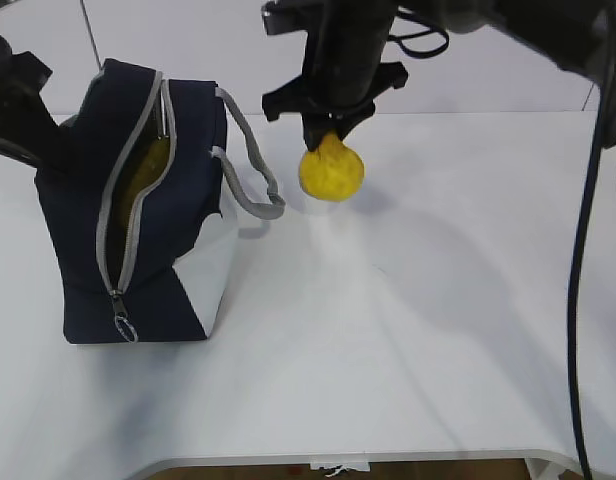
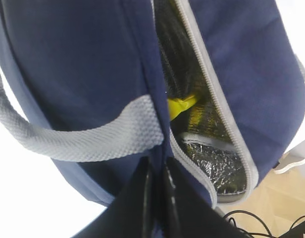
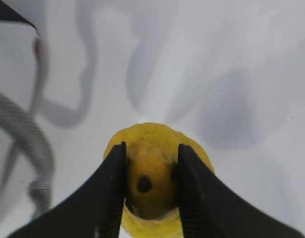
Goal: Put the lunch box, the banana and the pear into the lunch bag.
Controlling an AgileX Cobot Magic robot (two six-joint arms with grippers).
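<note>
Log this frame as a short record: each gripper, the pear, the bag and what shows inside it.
right gripper: closed on the pear's neck
pear: beside the bag, to its right
left gripper: shut, pinching the bag's edge by the zipper
lunch bag: upright, zipper open
inside the bag: a yellow piece against silver lining
lunch box: not visible

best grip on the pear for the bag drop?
Take the pear by its narrow neck from straight above, as the right gripper does: the neck fits between the fingers and the wide body hangs below, ready for the lunch bag.
</note>
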